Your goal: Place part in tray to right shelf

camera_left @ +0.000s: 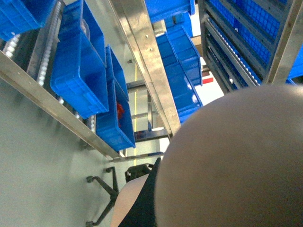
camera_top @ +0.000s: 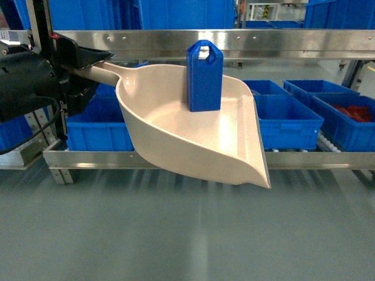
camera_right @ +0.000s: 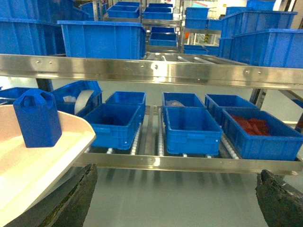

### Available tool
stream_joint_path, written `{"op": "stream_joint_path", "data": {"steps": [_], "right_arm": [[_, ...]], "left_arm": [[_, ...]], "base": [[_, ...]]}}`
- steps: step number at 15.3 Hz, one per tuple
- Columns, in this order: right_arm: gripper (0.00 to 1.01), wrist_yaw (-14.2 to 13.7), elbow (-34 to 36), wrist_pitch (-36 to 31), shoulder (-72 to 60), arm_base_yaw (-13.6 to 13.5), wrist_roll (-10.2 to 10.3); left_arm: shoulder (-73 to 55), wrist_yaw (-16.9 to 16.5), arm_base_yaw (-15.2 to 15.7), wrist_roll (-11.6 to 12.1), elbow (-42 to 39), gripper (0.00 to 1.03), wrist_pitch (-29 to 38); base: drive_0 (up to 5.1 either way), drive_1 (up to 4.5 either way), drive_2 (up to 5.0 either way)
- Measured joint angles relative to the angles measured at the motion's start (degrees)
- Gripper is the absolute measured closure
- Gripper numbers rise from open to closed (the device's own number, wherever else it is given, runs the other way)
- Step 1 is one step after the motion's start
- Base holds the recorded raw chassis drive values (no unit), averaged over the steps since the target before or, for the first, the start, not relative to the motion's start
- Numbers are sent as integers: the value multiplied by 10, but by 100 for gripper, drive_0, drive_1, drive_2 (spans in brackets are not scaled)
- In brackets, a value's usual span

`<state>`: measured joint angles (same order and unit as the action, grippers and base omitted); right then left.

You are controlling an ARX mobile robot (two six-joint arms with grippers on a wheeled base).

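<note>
Left gripper (camera_top: 88,64), at upper left of the head view, clamped on the straight handle of the tray (camera_top: 176,129), holding it in the air across the centre of the frame, open mouth toward lower right. Part (camera_top: 204,76) standing upright on the tray floor near the back wall, just above frame centre, handle hole at top. Behind, right shelf (camera_top: 234,42) running the full width, upper steel rail along the top, lower front rail (camera_top: 322,159) at mid-height, blue crates (camera_top: 288,122) seated on roller tracks between them; red items in the far-right crate (camera_top: 351,111). Grey floor (camera_top: 187,234) filling the lower half. In the left wrist view, tray underside filling lower right, crates and rail slanting across upper left. In the right wrist view, right gripper (camera_right: 177,196) with jaws spread wide, dark fingertips (camera_right: 75,198) at both bottom corners, nothing between them; part at left edge on the tray rim area, shelf and crates straight ahead.
</note>
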<state>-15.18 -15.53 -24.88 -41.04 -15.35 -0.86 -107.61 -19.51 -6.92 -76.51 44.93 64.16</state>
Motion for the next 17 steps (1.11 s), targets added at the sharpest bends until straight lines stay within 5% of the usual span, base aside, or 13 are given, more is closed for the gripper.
{"op": "stream_joint_path", "data": {"steps": [17], "right_arm": [[3,0,0,-1,2,0,0]], "left_arm": [[0,0,-1,0,0,89,0]], "base": [[-47,-47,-47]]}}
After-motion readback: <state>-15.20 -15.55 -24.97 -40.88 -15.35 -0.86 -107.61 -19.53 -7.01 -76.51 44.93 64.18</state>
